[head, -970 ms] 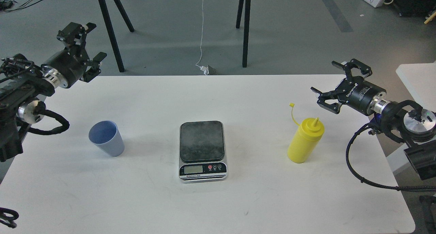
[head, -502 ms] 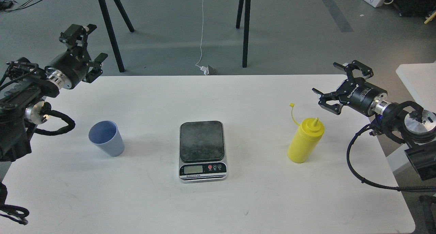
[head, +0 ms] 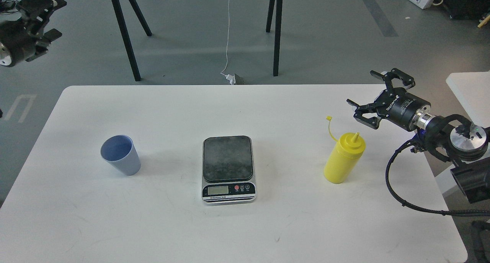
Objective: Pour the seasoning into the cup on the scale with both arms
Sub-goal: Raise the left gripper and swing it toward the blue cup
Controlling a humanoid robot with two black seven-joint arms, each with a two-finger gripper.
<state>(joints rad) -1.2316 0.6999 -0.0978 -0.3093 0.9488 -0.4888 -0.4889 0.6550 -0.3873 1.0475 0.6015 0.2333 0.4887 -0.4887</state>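
A light-blue cup [head: 121,155] stands upright on the white table [head: 160,113] at the left. The scale [head: 228,169] sits in the middle with nothing on its dark platform. The yellow seasoning bottle [head: 343,159] stands upright at the right, its cap strap sticking up to its left. My right gripper [head: 373,96] is open and empty, above and to the right of the bottle, apart from it. My left gripper [head: 48,18] is open and empty, high at the top left corner, far behind the cup and off the table.
A black-legged stand [head: 130,33] is on the floor behind the table, with a white cable [head: 227,37] hanging down. A second white table [head: 469,89] lies at the right edge. My right arm's cables [head: 402,186] loop over the table's right side.
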